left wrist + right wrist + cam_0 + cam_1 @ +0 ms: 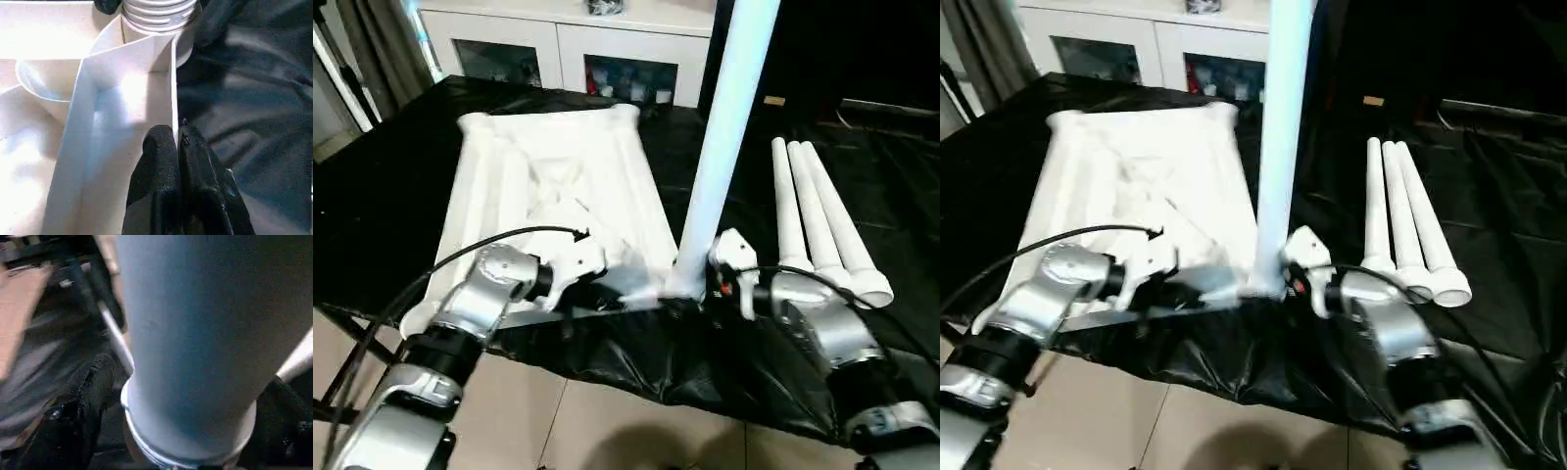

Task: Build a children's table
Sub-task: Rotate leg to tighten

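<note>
White leg (720, 147) stands upright in tabletop's (558, 186) near corner socket (161, 19).

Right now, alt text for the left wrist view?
The left gripper, fingers shut, pinches a thin upright rib of the white tabletop. Beyond it, the threaded end of a leg sits at a corner socket, with black cloth beside.
</note>
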You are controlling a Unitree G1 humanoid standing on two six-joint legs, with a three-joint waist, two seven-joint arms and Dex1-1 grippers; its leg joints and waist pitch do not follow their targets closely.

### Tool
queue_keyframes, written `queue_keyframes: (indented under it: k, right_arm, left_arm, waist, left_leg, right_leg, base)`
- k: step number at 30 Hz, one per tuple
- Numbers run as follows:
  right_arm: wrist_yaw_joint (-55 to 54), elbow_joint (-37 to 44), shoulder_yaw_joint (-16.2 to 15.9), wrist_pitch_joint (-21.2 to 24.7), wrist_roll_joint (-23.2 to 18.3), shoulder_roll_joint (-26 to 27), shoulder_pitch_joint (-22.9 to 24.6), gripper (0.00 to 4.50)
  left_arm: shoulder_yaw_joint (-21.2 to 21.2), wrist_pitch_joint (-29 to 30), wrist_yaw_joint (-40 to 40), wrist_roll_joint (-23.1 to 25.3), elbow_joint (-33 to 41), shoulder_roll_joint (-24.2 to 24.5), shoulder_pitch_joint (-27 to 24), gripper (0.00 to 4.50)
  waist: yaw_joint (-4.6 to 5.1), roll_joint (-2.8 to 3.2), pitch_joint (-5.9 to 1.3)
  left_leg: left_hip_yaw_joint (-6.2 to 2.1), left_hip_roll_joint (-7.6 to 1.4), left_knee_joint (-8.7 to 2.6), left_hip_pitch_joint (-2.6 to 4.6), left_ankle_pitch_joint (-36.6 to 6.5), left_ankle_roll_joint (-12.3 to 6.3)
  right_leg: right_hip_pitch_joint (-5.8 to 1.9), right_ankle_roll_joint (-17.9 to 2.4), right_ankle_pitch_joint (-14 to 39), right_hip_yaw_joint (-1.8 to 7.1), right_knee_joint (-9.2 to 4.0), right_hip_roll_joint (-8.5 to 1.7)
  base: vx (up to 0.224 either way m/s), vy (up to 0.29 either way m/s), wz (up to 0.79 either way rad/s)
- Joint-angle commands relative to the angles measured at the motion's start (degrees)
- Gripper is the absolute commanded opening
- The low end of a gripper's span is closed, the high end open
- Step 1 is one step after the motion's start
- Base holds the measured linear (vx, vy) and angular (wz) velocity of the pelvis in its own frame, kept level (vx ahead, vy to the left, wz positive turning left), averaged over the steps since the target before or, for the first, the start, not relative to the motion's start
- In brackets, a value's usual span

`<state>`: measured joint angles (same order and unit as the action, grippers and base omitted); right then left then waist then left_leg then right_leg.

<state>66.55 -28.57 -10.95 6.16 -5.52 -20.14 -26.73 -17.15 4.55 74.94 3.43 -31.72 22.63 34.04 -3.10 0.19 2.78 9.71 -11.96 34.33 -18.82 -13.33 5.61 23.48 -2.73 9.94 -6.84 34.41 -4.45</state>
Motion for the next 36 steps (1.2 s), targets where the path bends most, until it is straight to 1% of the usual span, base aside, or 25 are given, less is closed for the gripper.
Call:
queue_keyframes:
  k: [1, 4, 7, 10, 11, 12, 13, 14, 15, 16, 17, 18, 19, 21, 22, 24, 25, 26, 27, 28, 29, 31, 32, 34, 36]
  right_arm:
    - [4.14, 1.27, -3.44, 1.43, -1.11, 0.31, 0.55, 3.59]
    - [4.58, 1.66, -3.57, 2.42, -1.82, 0.56, 0.34, 3.28]
    - [3.47, 1.82, -3.27, 3.19, -1.73, 1.43, 0.44, 3.13]
    - [-2.86, -0.25, -1.63, 3.37, -0.46, 4.05, 0.24, 2.87]
    - [-5.41, -1.0, -1.06, 2.88, 0.11, 4.99, 0.24, 2.87]
    - [-11.36, -2.81, -0.1, 2.26, 1.38, 6.69, -0.16, 2.87]
    - [-11.36, -2.81, -0.1, 2.26, 1.38, 6.69, -0.16, 2.84]
    - [-15.07, -3.96, 0.48, 2.05, 2.17, 7.7, -0.48, 2.84]
    - [-20.93, -6.02, 1.72, 2.09, 2.77, 9.68, -1.13, 2.82]
    - [-29.9, -9.33, 4.26, 3.09, 2.63, 13.21, -2.37, 2.82]
    - [-32.18, -10.08, 4.87, 3.17, 2.55, 14.21, -2.68, 2.8]
    - [-37.67, -11.77, 6.22, 3.26, 2.48, 16.45, -3.45, 2.79]
    - [-42.11, -12.98, 7.03, 3.4, 2.72, 18.11, -4.06, 2.79]
    - [-43.43, -13.29, 7.13, 3.46, 2.96, 18.58, -4.24, 2.79]
    - [-44.41, -13.46, 6.9, 2.7, 3.58, 19.05, -4.39, 2.79]
    - [-45.48, -13.61, 6.62, 0.16, 4.98, 19.82, -4.47, 2.79]
    - [-45.46, -13.6, 6.64, 0.05, 5.0, 19.83, -4.46, 2.79]
    - [-44.38, -13.43, 7.25, -0.63, 4.5, 19.7, -4.35, 3.34]
    - [-43.62, -13.33, 7.6, -0.6, 4.06, 19.55, -4.33, 3.48]
    - [-43.14, -13.18, 7.68, -0.61, 3.88, 19.41, -4.28, 3.48]
    - [-42.66, -13.04, 7.75, -0.62, 3.7, 19.27, -4.24, 3.54]
    - [-40.95, -12.88, 7.81, -1.03, 3.36, 18.34, -4.33, 3.83]
    - [-39.53, -12.5, 7.31, -1.72, 3.37, 17.33, -4.21, 3.83]
    - [-34.96, -11.4, 6.06, -2.6, 3.11, 15.13, -3.82, 3.83]
    - [-27.81, -9.6, 4.1, -3.67, 2.82, 12.21, -2.96, 3.83]
  left_arm:
    - [-1.77, -1.62, 2.44, -1.25, 0.79, -0.48, 2.11, 0.0]
    - [-1.59, -2.08, 2.25, -0.82, -0.43, -0.32, 2.91, 0.0]
    - [-0.92, -1.62, 1.07, -0.69, -1.08, -0.95, 3.39, 0.0]
    - [0.18, 0.13, -2.78, -0.71, -1.46, -2.79, 3.53, 0.0]
    - [0.52, 0.7, -4.58, -0.56, -1.64, -3.51, 3.59, 0.0]
    - [0.91, 1.84, -7.78, -0.15, -2.19, -4.82, 3.85, 0.0]
    - [0.91, 1.84, -7.78, -0.15, -2.19, -4.82, 3.85, 0.0]
    - [1.1, 2.55, -9.56, 0.12, -2.43, -5.58, 3.96, 0.0]
    - [1.38, 3.49, -13.16, 0.86, -2.82, -7.13, 4.16, 0.0]
    - [2.08, 5.64, -19.39, 1.72, -3.17, -10.26, 4.41, 0.0]
    - [2.21, 6.21, -20.98, 1.94, -3.11, -11.19, 4.39, 0.0]
    - [2.32, 7.35, -24.19, 2.41, -2.84, -13.3, 4.27, 0.0]
    - [2.09, 7.98, -26.06, 2.8, -2.39, -14.89, 3.98, 0.0]
    - [1.88, 8.01, -26.46, 2.96, -2.18, -15.39, 3.82, 0.0]
    - [1.47, 7.58, -26.95, 3.31, -2.03, -15.93, 3.6, 0.0]
    - [0.48, 6.69, -27.12, 4.07, -1.58, -16.66, 3.06, 0.0]
    - [0.44, 6.65, -27.07, 4.09, -1.56, -16.65, 3.04, 0.0]
    - [-0.16, 5.63, -26.26, 4.45, -1.36, -16.0, 2.83, 0.0]
    - [-0.43, 5.1, -25.87, 4.62, -1.33, -15.59, 2.76, 0.0]
    - [-0.51, 4.9, -25.57, 4.64, -1.28, -15.32, 2.71, 0.0]
    - [-0.59, 4.71, -25.28, 4.66, -1.22, -15.05, 2.65, 0.0]
    - [-0.71, 3.97, -24.36, 4.9, -0.86, -13.68, 2.4, 0.0]
    - [-0.76, 3.59, -22.96, 4.67, -0.5, -12.64, 2.15, 0.0]
    - [-1.07, 1.43, -19.07, 3.88, 0.13, -10.45, 1.67, 0.0]
    - [-1.43, -0.56, -13.99, 2.77, 1.04, -7.89, 1.08, 0.0]
  waist:
    - [-0.08, -0.13, -3.72]
    - [-0.34, -0.04, -3.82]
    - [-0.39, -0.04, -3.85]
    - [-0.26, -0.16, -3.76]
    - [-0.16, -0.21, -3.74]
    - [-0.07, -0.23, -3.64]
    - [0.0, -0.16, -3.55]
    - [0.19, -0.29, -3.54]
    - [0.49, -0.26, -3.47]
    - [0.6, -0.34, -3.45]
    - [0.85, -0.31, -3.5]
    - [1.13, -0.23, -3.41]
    - [1.24, -0.3, -3.45]
    - [1.15, -0.31, -3.47]
    - [1.07, -0.35, -3.54]
    - [1.12, -0.3, -3.54]
    - [1.11, -0.27, -3.54]
    - [1.15, -0.28, -3.51]
    - [1.17, -0.27, -3.49]
    - [1.18, -0.24, -3.47]
    - [1.14, -0.04, -3.5]
    - [1.24, -0.17, -3.54]
    - [1.27, -0.04, -3.6]
    - [1.34, -0.01, -3.7]
    - [1.27, -0.02, -3.86]
  left_leg:
    - [0.11, -1.68, -3.69, -0.72, -3.15, -6.86]
    - [0.09, -1.66, -3.67, -0.68, -2.57, -6.26]
    - [0.07, -1.58, -3.67, -0.72, -2.27, -5.79]
    - [0.02, -1.44, -3.72, -0.89, -2.37, -5.15]
    - [0.02, -1.36, -3.73, -0.79, -2.82, -4.62]
    - [0.06, -1.3, -3.77, -0.73, -3.2, -4.2]
    - [0.07, -1.29, -3.82, -0.68, -3.58, -3.82]
    - [-0.06, -1.13, -3.92, -0.79, -4.18, -3.26]
    - [-0.06, -1.16, -4.03, -0.66, -4.3, -2.54]
    - [-0.09, -1.06, -4.02, -0.66, -4.79, -2.46]
    - [0.01, -1.08, -3.98, -0.6, -4.64, -2.06]
    - [-0.12, -0.95, -4.04, -0.47, -5.6, -1.64]
    - [0.0, -0.9, -4.0, -0.47, -5.5, -1.85]
    - [0.0, -0.77, -3.95, -0.58, -5.3, -2.39]
    - [0.01, -0.76, -3.94, -0.67, -5.03, -3.1]
    - [-0.01, -0.85, -3.97, -0.81, -4.73, -3.78]
    - [-0.02, -0.87, -3.97, -0.81, -4.89, -3.83]
    - [-0.02, -0.85, -3.98, -0.81, -5.36, -4.06]
    - [-0.03, -0.89, -4.01, -0.79, -5.6, -4.25]
    - [-0.04, -0.92, -4.01, -0.78, -5.69, -4.28]
    - [-0.05, -0.96, -4.02, -0.71, -5.76, -4.33]
    - [-0.12, -1.0, -4.05, -0.93, -5.76, -4.53]
    - [-0.16, -1.04, -4.02, -0.94, -5.29, -4.58]
    - [-0.15, -1.0, -3.92, -1.04, -5.12, -5.2]
    - [-0.11, -1.19, -3.83, -0.92, -4.29, -6.04]
  right_leg:
    - [-4.04, -12.45, 9.33, 3.78, -3.41, -4.11]
    - [-3.97, -12.33, 8.75, 3.79, -3.29, -4.05]
    - [-4.05, -12.25, 8.58, 3.81, -3.3, -4.08]
    - [-4.1, -11.73, 9.55, 3.8, -3.42, -4.11]
    - [-4.05, -11.32, 10.89, 3.78, -3.61, -4.16]
    - [-3.94, -10.84, 12.38, 3.79, -3.87, -4.14]
    - [-3.87, -10.61, 13.32, 3.79, -3.96, -4.13]
    - [-4.08, -9.74, 15.4, 3.68, -4.17, -4.12]
    - [-3.85, -9.29, 16.44, 3.71, -4.29, -4.12]
    - [-3.94, -8.91, 17.43, 3.62, -4.49, -4.07]
    - [-3.84, -8.86, 17.54, 3.74, -4.4, -4.08]
    - [-3.79, -8.29, 20.03, 3.5, -4.88, -4.05]
    - [-3.64, -8.22, 19.93, 3.62, -4.95, -4.02]
    - [-3.74, -7.88, 19.76, 3.56, -5.04, -3.93]
    - [-3.78, -7.84, 18.8, 3.62, -4.94, -3.98]
    - [-3.78, -8.07, 17.17, 3.6, -4.74, -3.95]
    - [-3.76, -8.16, 17.17, 3.59, -4.75, -3.98]
    - [-3.79, -8.22, 17.34, 3.57, -4.82, -3.99]
    - [-3.77, -8.27, 17.31, 3.59, -4.83, -3.99]
    - [-3.75, -8.35, 17.29, 3.59, -4.82, -3.96]
    - [-3.72, -8.47, 17.11, 3.6, -4.81, -3.98]
    - [-3.9, -8.84, 16.04, 3.64, -4.6, -4.02]
    - [-3.94, -9.22, 14.89, 3.67, -4.4, -4.04]
    - [-4.08, -9.67, 13.73, 3.67, -4.33, -4.07]
    - [-4.0, -11.02, 10.44, 3.78, -3.86, -3.98]
  base:
    - [0.0, 0.0, 0.0]
    - [0.0, 0.0, 0.0]
    - [0.0, 0.0, 0.0]
    - [0.0, 0.0, 0.0]
    - [0.0, 0.0, 0.0]
    - [0.0, 0.0, 0.0]
    - [0.0, 0.0, 0.0]
    - [0.0, 0.0, 0.0]
    - [0.0, 0.0, 0.0]
    - [0.0, 0.0, 0.0]
    - [0.0, 0.0, 0.0]
    - [0.0, 0.0, 0.0]
    - [0.0, 0.0, 0.0]
    - [0.0, 0.0, 0.0]
    - [0.0, 0.0, 0.0]
    - [0.0, 0.0, 0.0]
    - [0.0, 0.0, 0.0]
    - [0.0, 0.0, 0.0]
    - [0.0, 0.0, 0.0]
    - [0.0, 0.0, 0.0]
    - [0.0, 0.0, 0.0]
    - [0.0, 0.0, 0.0]
    - [0.0, 0.0, 0.0]
    - [0.0, 0.0, 0.0]
    - [0.0, 0.0, 0.0]
